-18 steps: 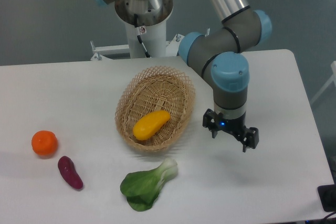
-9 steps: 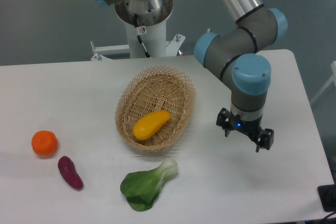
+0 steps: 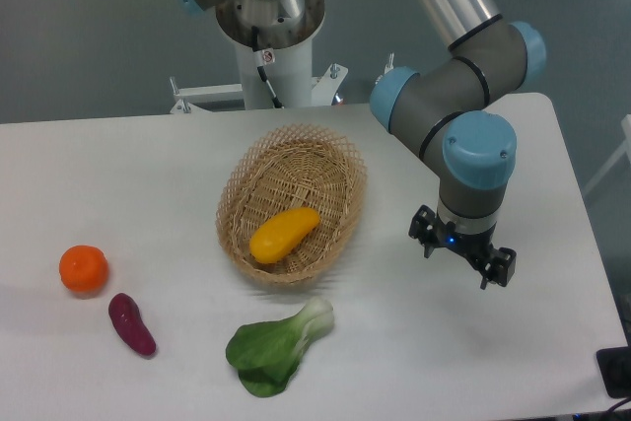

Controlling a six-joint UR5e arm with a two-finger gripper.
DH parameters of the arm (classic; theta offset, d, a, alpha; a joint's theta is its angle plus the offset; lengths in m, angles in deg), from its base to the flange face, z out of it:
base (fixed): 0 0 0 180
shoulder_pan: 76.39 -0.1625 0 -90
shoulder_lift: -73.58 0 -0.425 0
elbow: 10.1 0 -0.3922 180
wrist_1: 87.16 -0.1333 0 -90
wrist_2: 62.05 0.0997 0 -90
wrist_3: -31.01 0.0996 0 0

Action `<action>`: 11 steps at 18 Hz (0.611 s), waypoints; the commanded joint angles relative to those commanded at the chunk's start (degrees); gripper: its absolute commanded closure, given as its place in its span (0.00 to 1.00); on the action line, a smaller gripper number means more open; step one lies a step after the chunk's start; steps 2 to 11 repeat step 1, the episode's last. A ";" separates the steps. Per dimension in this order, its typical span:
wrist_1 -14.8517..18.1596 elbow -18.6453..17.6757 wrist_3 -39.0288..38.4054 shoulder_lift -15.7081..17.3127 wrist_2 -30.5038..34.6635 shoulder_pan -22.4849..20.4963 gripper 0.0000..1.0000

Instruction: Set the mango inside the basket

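Over on the left, nothing stirs among the loose produce. In the middle the mango (image 3: 284, 234) lies inside the basket (image 3: 244, 178), so the job looks done. On the right the pincer (image 3: 463, 258), released and empty, has drifted further from the basket above the desk (image 3: 128, 175).

Claw (image 3: 463, 257) spread wide, empty, pointing down

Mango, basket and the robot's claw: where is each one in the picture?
mango (image 3: 284, 234), fixed camera view, middle of the fruit's yellow skin.
basket (image 3: 296, 137), fixed camera view, far woven rim.
claw (image 3: 463, 255), fixed camera view, midway between its two fingertips.
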 joint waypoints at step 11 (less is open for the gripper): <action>0.00 0.00 0.00 0.00 0.00 0.00 0.00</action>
